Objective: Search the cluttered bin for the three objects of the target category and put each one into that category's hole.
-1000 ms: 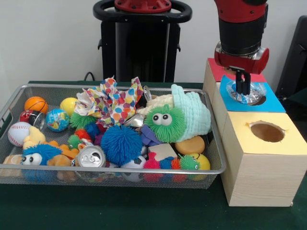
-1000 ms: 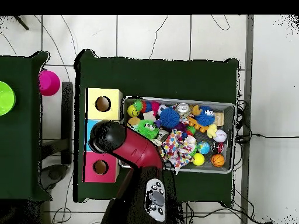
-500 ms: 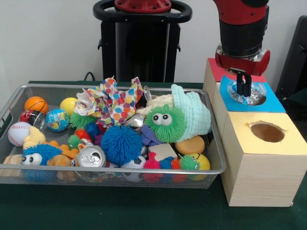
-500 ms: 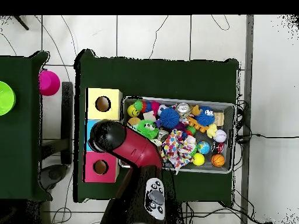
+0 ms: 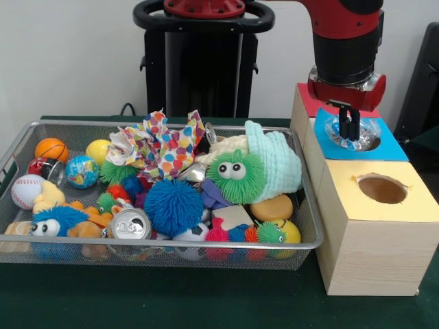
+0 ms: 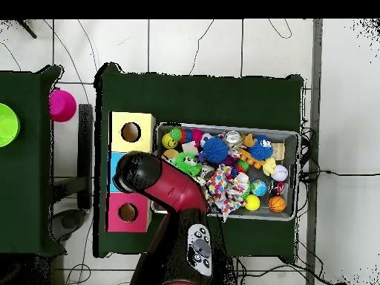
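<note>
My gripper (image 5: 350,134) hangs over the hole in the blue-topped box (image 5: 392,148), shut on a crinkled clear plastic piece (image 5: 368,135) that sits in the hole's mouth. In the overhead view the arm's head (image 6: 137,172) covers that box and hides the gripper. The wire bin (image 5: 171,242) to the left holds several toys: a blue spiky ball (image 5: 173,206), a green fuzzy creature (image 5: 236,176), a drink can (image 5: 130,224), a spotted paper wrap (image 5: 161,147) and small balls.
A yellow-topped wooden box (image 5: 381,219) with an open hole stands nearest the camera, and a red-topped box (image 5: 309,103) stands behind the blue one. In the overhead view a pink cup (image 6: 62,105) and a green disc (image 6: 6,125) sit to the left.
The gripper has barely moved over the blue box's hole, with the clear plastic still under it. Nothing in the bin moved.
</note>
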`<state>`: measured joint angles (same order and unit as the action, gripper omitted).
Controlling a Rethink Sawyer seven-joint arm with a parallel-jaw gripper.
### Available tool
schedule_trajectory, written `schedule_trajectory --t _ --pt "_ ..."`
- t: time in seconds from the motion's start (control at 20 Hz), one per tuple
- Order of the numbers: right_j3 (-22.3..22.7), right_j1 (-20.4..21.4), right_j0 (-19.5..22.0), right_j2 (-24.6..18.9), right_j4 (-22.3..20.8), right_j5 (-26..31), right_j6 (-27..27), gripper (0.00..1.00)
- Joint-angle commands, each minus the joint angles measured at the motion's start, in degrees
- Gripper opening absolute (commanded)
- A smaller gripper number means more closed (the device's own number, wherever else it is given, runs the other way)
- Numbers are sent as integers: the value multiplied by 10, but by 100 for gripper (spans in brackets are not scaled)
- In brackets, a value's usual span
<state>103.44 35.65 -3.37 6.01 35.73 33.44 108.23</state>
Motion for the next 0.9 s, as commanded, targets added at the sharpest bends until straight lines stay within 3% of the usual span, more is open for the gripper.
schedule_trajectory --t 0.05,0.9 --pt "-11 -143 17 -105 13 -174 89 0" --pt "-40 -192 40 -133 -9 -226 78 0"
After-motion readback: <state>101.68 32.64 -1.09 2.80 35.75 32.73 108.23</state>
